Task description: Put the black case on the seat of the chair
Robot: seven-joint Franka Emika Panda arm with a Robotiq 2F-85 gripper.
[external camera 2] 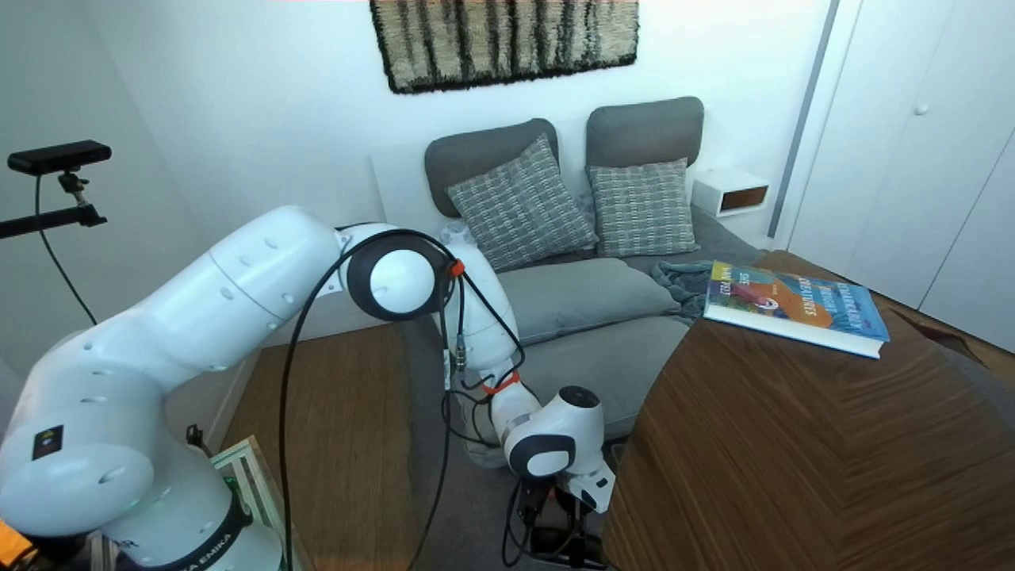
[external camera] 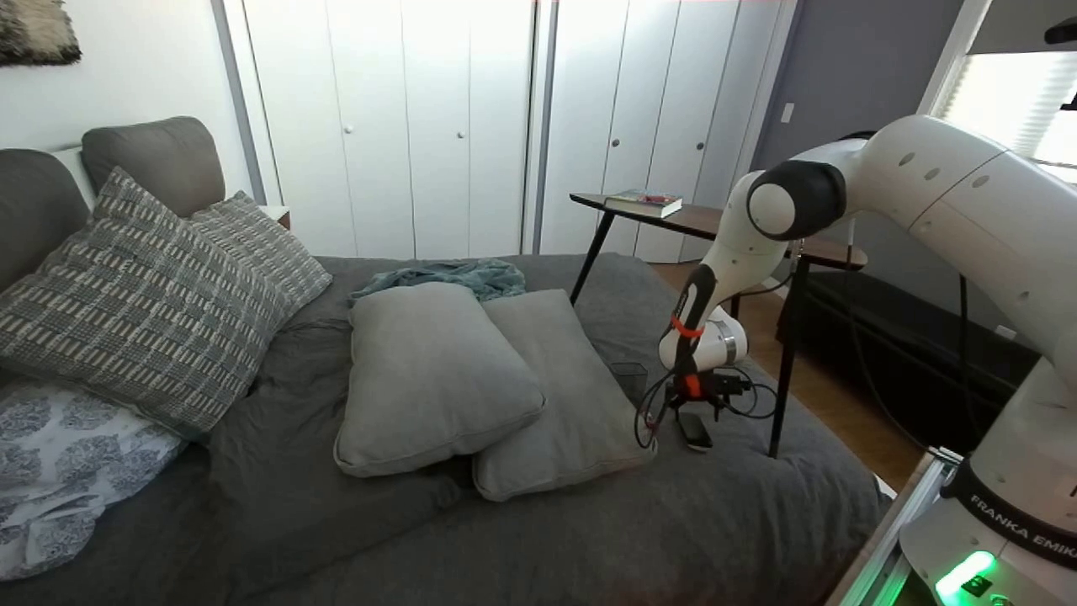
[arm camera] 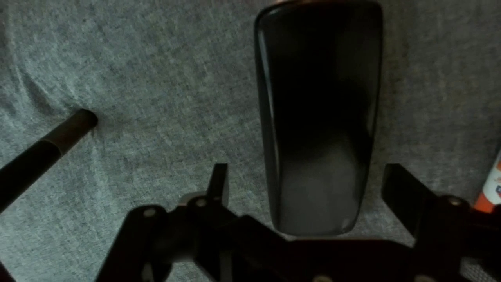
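Note:
The black case point(arm camera: 319, 125) is a flat, glossy oblong lying on the grey bed cover point(arm camera: 176, 98) in the wrist view. It also shows below the gripper in an exterior view point(external camera: 695, 433). My gripper point(arm camera: 306, 168) is open, with one finger on each side of the case's near end and a gap on both sides. The gripper point(external camera: 697, 406) points down just over the case. In an exterior view the gripper point(external camera 2: 564, 539) is partly hidden, and the case cannot be made out. I can make out no chair in any view.
Two grey pillows point(external camera: 442, 379) lie beside the gripper. A wooden table point(external camera 2: 801, 444) with a book point(external camera 2: 797, 308) stands close to the arm. One table leg point(arm camera: 51, 147) rests on the cover near the case. A white and orange object point(arm camera: 494, 186) is at the wrist view's edge.

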